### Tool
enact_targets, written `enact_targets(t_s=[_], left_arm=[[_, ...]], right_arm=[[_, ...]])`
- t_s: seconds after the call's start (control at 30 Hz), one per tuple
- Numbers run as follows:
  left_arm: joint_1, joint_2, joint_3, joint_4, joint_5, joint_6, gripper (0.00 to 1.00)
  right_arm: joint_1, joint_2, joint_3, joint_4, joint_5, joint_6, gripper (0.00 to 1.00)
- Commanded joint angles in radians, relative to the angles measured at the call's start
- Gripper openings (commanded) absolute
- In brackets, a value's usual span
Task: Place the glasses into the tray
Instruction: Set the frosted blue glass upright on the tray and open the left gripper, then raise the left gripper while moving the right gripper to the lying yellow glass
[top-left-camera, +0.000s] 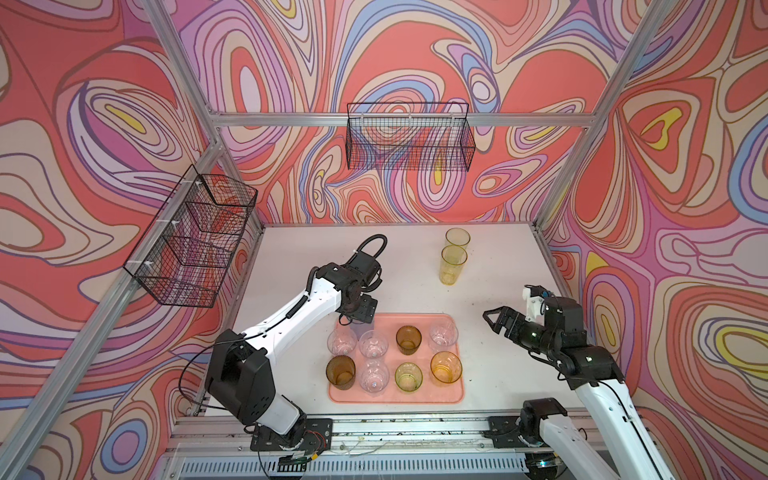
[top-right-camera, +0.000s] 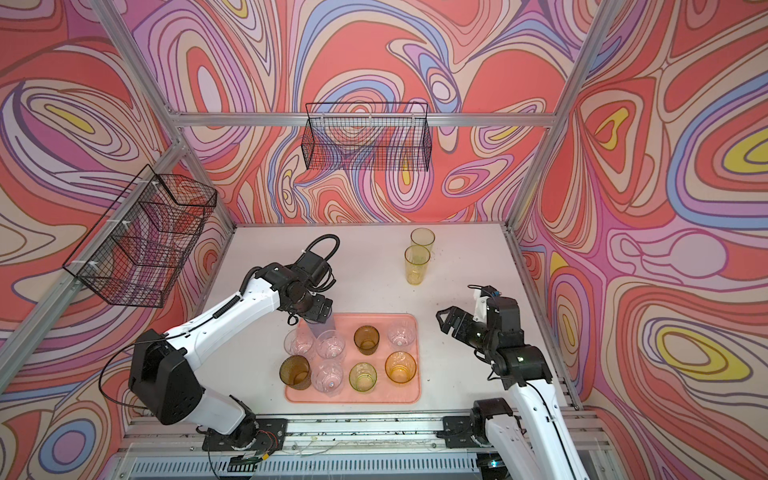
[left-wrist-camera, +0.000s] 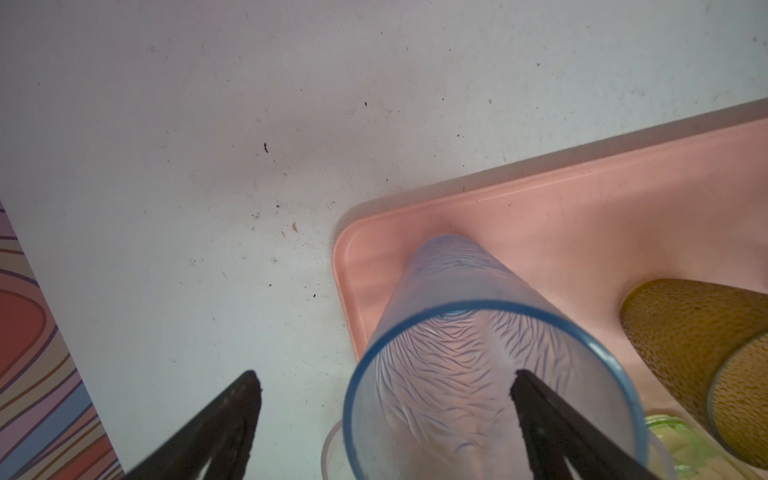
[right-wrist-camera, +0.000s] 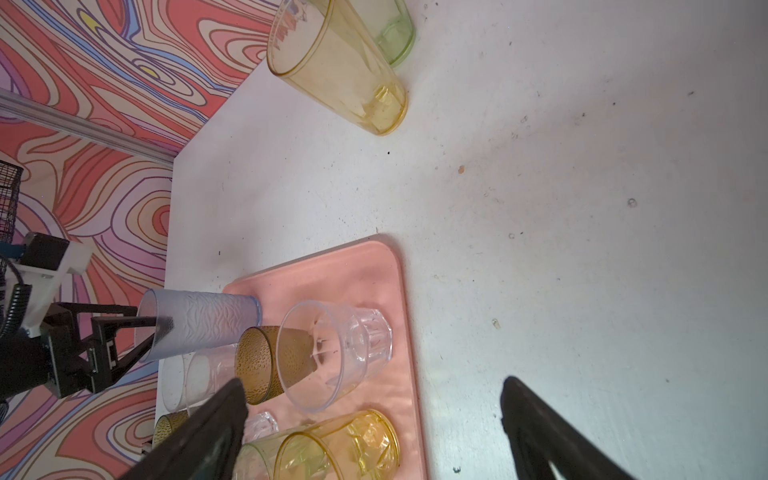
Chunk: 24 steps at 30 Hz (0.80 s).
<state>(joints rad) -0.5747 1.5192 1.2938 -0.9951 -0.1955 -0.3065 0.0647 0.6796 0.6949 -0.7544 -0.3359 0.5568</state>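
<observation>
**Operator:** Where am I in the job?

**Spotter:** Take the tray (top-left-camera: 386, 322) on the table (top-left-camera: 415, 270) as your mark. Eight short tumblers (top-left-camera: 408, 338) stand inside it in two rows, and the tall blue tumbler (left-wrist-camera: 457, 282) stands upright in its far-left corner, base seemingly on the tray floor. I'd call this the letting-go step for that one.

**Operator:** And my grippers?

**Spotter:** Your left gripper (left-wrist-camera: 384, 374) hangs over that same tray corner with its fingers (left-wrist-camera: 232, 415) spread wide. The blue rim wall runs between them: one finger outside the tumbler, clear of it, the other down inside the mouth. Whether the inner one brushes the wall, I cannot tell. Your right gripper (top-left-camera: 491, 322) hovers off the tray's right side, fingers apart, holding nothing.

**Operator:** What next?

**Spotter:** My read: lift your left straight up, so the inner finger clears the rim without tipping the tall tumbler onto its brown neighbour (left-wrist-camera: 685, 324). Two yellow tumblers (top-left-camera: 453, 266) stand beyond the tray's far-right corner, on bare table, touching or nearly so. They look like your right arm's reach; take the nearer one first.
</observation>
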Motion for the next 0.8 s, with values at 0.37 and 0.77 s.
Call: enact_targets(t_s=[0.37, 0.77], left_arm=[[0.006, -0.246, 0.015, 0.055, 0.129, 0.047, 1.0], [0.009, -0.467, -0.177, 0.294, 0.303, 0.141, 1.0]], right_arm=[[-0.004, 0.185, 0.113, 0.107, -0.075, 0.036, 0.86], [-0.001, 0.527, 0.376, 0.159, -0.029, 0.045, 0.8]])
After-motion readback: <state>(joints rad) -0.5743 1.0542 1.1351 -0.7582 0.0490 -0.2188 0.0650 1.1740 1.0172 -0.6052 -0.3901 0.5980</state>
